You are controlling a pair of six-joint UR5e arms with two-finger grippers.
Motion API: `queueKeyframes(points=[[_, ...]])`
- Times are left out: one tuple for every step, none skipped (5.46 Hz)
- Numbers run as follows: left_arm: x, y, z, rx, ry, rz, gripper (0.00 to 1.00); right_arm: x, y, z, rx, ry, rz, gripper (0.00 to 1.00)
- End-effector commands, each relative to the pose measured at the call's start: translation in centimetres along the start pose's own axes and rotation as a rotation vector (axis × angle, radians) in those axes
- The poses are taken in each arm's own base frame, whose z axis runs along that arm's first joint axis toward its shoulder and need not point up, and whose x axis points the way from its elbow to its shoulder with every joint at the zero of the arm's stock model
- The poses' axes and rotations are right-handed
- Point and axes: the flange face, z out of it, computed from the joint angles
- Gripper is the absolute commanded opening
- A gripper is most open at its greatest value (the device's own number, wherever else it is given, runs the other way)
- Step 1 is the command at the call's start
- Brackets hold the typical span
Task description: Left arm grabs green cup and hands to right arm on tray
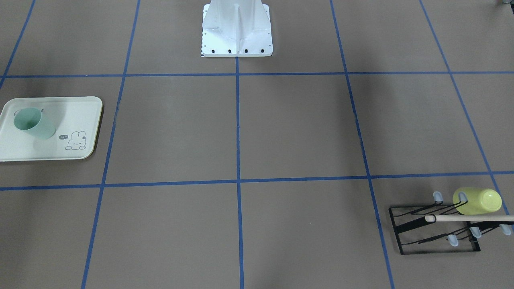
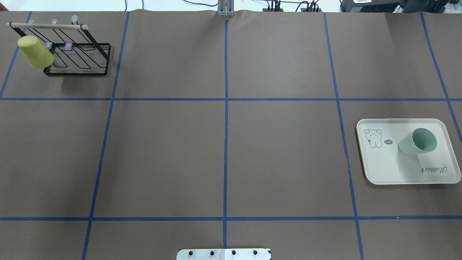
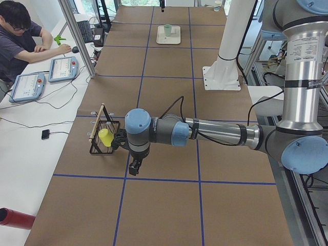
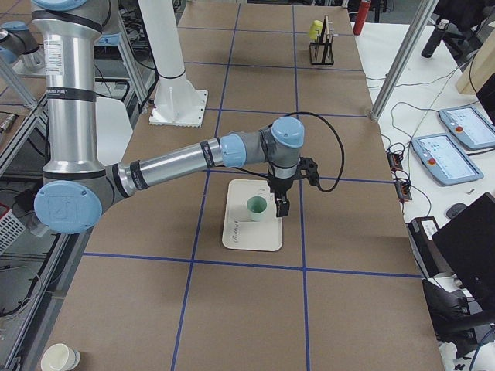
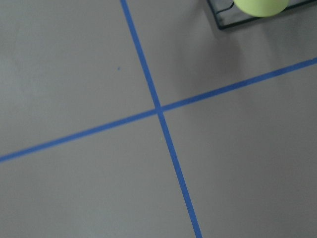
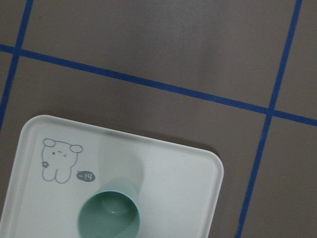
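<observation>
On the cream-white tray (image 2: 389,169), at the robot's right end of the brown, blue-taped surface (image 2: 223,155), the green cup (image 2: 418,142) stands upright, mouth open to the ceiling. This spot reads as the hand-over's end point, on the right arm's side. Over the tray, just beside the cup, hang the right arm's fingers (image 4: 281,207). They show only from the side, so whether they are spread or closed cannot be told; the right wrist view shows nothing gripping the cup. Well apart, the left arm's fingers (image 3: 134,168) point down near a black wire rack (image 2: 83,63), their state equally unclear. A yellow-green cup (image 2: 35,52) sits tilted over a rack prong, base outward, apparently stored. The tray carries "Rabbit" in script (image 2: 433,169) and a bunny drawing (image 1: 76,140) with a "hi" bubble.
</observation>
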Motion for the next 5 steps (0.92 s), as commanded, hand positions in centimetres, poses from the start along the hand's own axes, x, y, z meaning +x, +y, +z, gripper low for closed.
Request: queueKeyframes(points=[[0.1, 2.4, 0.1, -0.055, 0.018, -0.075, 1.00, 6.5, 1.8, 0.8, -0.023, 0.000, -0.014, 1.00], [1.0, 1.2, -1.1, -0.025, 0.004, -0.105, 1.00, 8.4, 4.0, 1.6, -0.038, 0.006, 0.029, 1.00], [1.0, 0.6, -1.0, -0.011, 0.006, -0.089, 1.00, 9.7, 5.7, 1.9, -0.046, 0.012, 0.058, 1.00], [1.1, 0.2, -1.4, 0.012, -0.006, -0.066, 1.00, 10.4, 7.7, 2.5, -0.043, 0.013, 0.075, 1.00], [1.2, -0.2, -1.5, 0.036, -0.013, -0.044, 1.00, 11.2, 9.4, 2.6, -0.028, 0.015, 0.095, 1.00]])
